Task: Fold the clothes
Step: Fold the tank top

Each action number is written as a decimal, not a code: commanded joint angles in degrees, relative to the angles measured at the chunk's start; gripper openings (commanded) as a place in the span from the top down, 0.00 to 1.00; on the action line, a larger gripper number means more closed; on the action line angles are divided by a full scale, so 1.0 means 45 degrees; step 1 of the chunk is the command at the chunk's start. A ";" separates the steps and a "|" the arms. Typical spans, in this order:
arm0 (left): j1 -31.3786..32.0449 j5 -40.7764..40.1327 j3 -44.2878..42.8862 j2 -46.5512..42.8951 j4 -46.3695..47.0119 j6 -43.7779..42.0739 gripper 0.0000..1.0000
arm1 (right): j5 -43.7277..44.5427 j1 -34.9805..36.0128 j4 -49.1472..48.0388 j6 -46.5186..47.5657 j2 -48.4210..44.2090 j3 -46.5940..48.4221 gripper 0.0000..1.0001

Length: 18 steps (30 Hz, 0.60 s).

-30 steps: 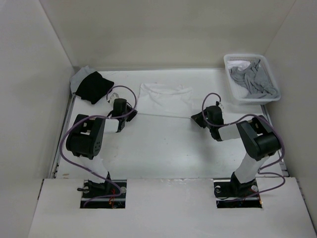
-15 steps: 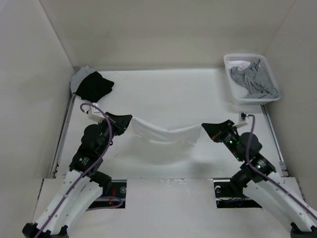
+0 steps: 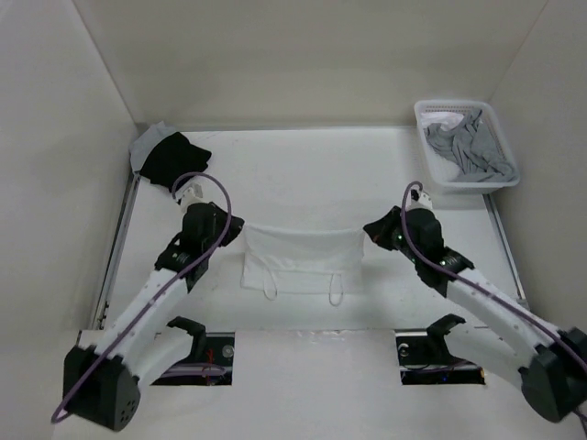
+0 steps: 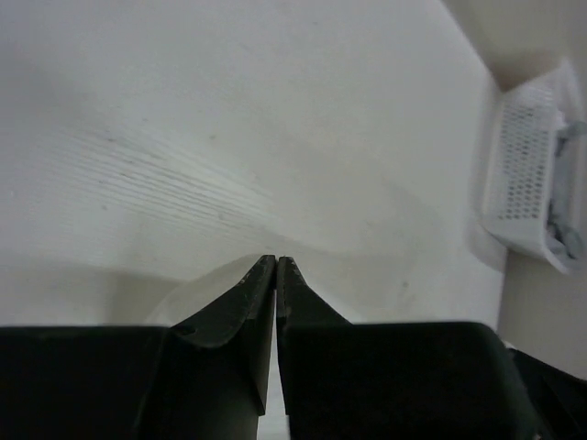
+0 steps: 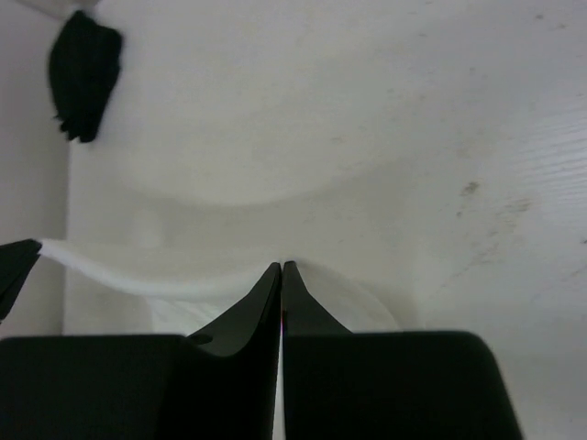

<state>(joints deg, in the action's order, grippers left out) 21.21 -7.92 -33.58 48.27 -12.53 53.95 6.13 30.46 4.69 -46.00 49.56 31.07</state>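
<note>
The clothes (image 3: 301, 258) are one white garment spread as a rectangle in the middle of the table, with two thin string loops (image 3: 271, 291) along the near edge. My left gripper (image 3: 240, 223) is shut at the garment's far left corner, and my right gripper (image 3: 369, 229) is shut at the far right corner. The far edge runs taut between them. In the right wrist view that edge shows as a white band (image 5: 138, 275) leading to my shut right gripper (image 5: 282, 266). The left gripper (image 4: 276, 260) is also pressed shut in its own view.
A white plastic basket (image 3: 432, 137) with grey garments stands at the far right, also in the left wrist view (image 4: 527, 174). A black cloth (image 3: 174, 158) lies on a pale cloth in the far left corner. White walls enclose the table on three sides.
Both arms lifted the garment from the far middle and carried it nearer. It went from a flat sheet to a sagging sheet, and now lies flat with the loops at the near edge.
</note>
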 commanded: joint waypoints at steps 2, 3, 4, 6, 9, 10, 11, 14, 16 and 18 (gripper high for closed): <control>-0.1499 0.1446 -0.0249 0.3522 0.4127 -0.0193 0.97 | -0.1946 -0.1834 -0.4278 0.0202 0.3430 0.0611 0.97; -0.1675 0.1584 -0.0639 0.4401 0.4597 -0.0212 0.97 | -0.2180 -0.2127 -0.4632 0.0222 0.4310 0.1060 0.97; -0.1793 0.1720 -0.1010 0.5106 0.4892 -0.0212 0.97 | -0.2337 -0.2420 -0.4848 0.0280 0.5034 0.1528 0.97; -0.1950 0.1974 -0.1655 0.5988 0.5303 -0.0174 0.97 | -0.2689 -0.2831 -0.5045 0.0300 0.6033 0.2311 0.97; -0.1815 0.1976 -0.1990 0.6226 0.5442 -0.0192 0.97 | -0.3002 -0.3164 -0.5104 0.0319 0.6486 0.2647 0.97; -0.1775 0.1976 -0.1855 0.6110 0.5442 -0.0212 0.97 | -0.3022 -0.3165 -0.5104 0.0319 0.6409 0.2472 0.97; -0.1775 0.2034 -0.1602 0.5935 0.5461 -0.0212 0.97 | -0.3023 -0.3165 -0.5124 0.0319 0.6254 0.2200 0.97; -0.1755 0.2034 -0.0510 0.4941 0.5364 -0.0193 0.97 | -0.2984 -0.3107 -0.5143 0.0261 0.5454 0.1146 0.97; -0.1755 0.2131 0.0389 0.4082 0.5325 -0.0134 0.97 | -0.2848 -0.3010 -0.5066 0.0280 0.4732 0.0287 0.97; -0.1736 0.2190 0.1366 0.3066 0.5169 0.0041 0.96 | -0.2750 -0.2815 -0.4988 0.0203 0.4126 -0.0533 0.97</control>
<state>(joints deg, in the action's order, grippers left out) 13.21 0.89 -31.90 67.09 9.67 53.82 -6.13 16.91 -15.51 -45.41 71.66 32.64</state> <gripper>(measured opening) 0.033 0.034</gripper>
